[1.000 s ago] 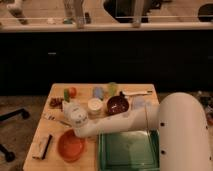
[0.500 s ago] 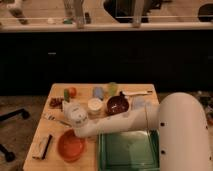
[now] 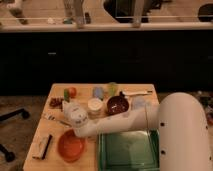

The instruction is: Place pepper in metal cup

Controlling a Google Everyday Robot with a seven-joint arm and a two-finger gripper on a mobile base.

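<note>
The pepper (image 3: pixel 66 94) is a small green vegetable standing upright at the table's back left, right beside a round red-orange fruit (image 3: pixel 73 92). A small grey-blue cup (image 3: pixel 98 92), which looks like the metal cup, stands to the right of them in the back row. My white arm reaches in from the right across the table. My gripper (image 3: pixel 68 107) is at its left end, just in front of the pepper and close to it. Nothing shows in the gripper.
A pale-green cup (image 3: pixel 113 88) stands at the back. A white cup (image 3: pixel 95 106) and a dark red bowl (image 3: pixel 118 105) are mid-table. An orange bowl (image 3: pixel 70 146) and a green tray (image 3: pixel 129 151) sit at the front, with a dark flat object (image 3: pixel 42 146) at the front left.
</note>
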